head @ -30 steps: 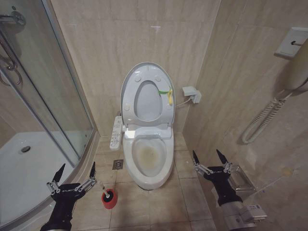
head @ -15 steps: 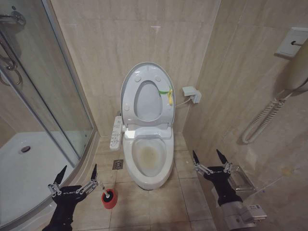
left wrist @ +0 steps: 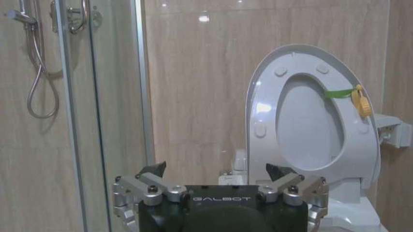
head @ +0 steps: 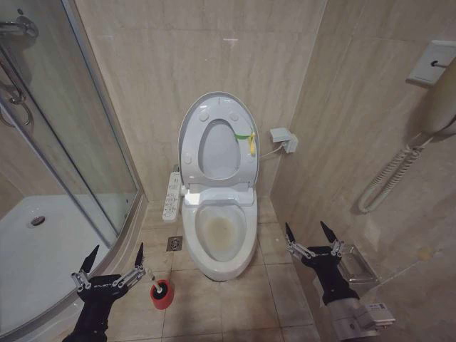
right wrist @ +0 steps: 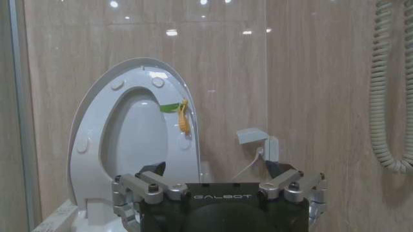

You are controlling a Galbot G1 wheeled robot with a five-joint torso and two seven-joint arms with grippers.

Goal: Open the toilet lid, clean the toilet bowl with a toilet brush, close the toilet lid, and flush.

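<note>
The toilet lid (head: 217, 153) stands raised against the back wall, a yellow-green tag (head: 248, 139) at its edge. Below it the toilet bowl (head: 219, 235) lies uncovered, with yellowish-brown staining at its bottom. The toilet brush (head: 152, 275) stands in a red holder cup (head: 162, 293) on the floor, left of the bowl. My left gripper (head: 116, 249) is open, low on the left, just left of the brush and apart from it. My right gripper (head: 306, 228) is open to the right of the bowl. Both wrist views face the lid (left wrist: 306, 125) (right wrist: 139, 135), with open grippers (left wrist: 218, 170) (right wrist: 216, 169) holding nothing.
A curved glass shower enclosure (head: 71, 142) with a white tray (head: 35, 249) bounds the left. A seat control panel (head: 172, 196) sticks out left of the toilet, and a floor drain (head: 174, 244) lies below it. The right wall carries a socket (head: 283, 137), a corded handset (head: 399, 171) and a metal holder (head: 356, 267).
My left gripper has edged a little toward the brush. The right gripper, lid and brush have not moved.
</note>
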